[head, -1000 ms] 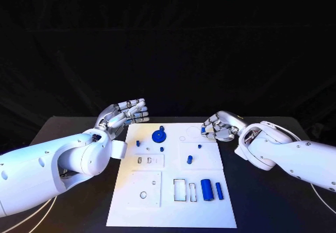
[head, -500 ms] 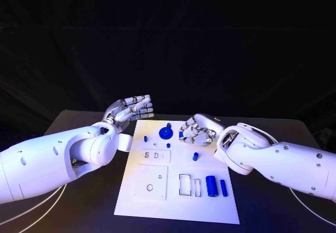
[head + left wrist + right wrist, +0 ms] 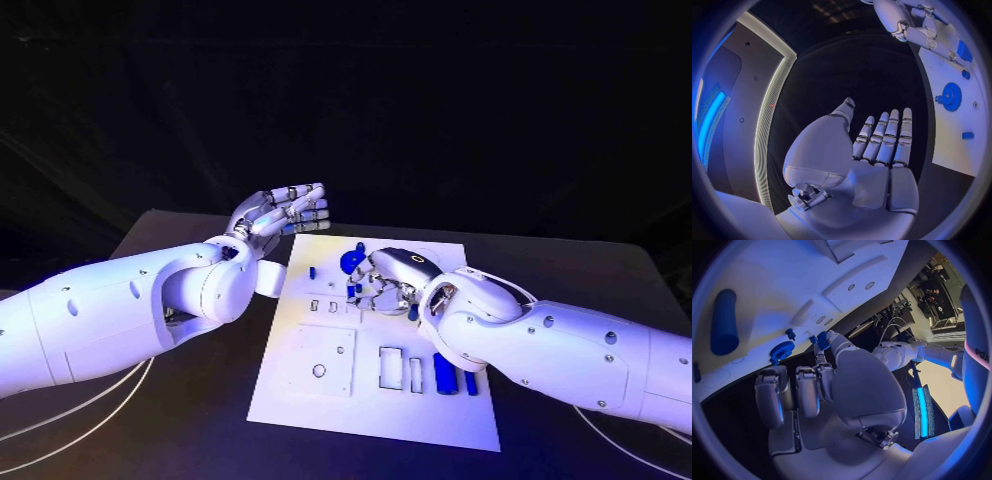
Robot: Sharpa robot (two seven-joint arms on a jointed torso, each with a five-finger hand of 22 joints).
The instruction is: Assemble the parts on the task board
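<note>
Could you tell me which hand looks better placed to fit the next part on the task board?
Probably the right hand: it hangs over the task board beside the blue gear. The left hand is raised, palm open, off the board's far corner.

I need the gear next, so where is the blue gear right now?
In the head view the blue gear stands near the far end of the task board, just left of the right hand hovering over the board.
</note>
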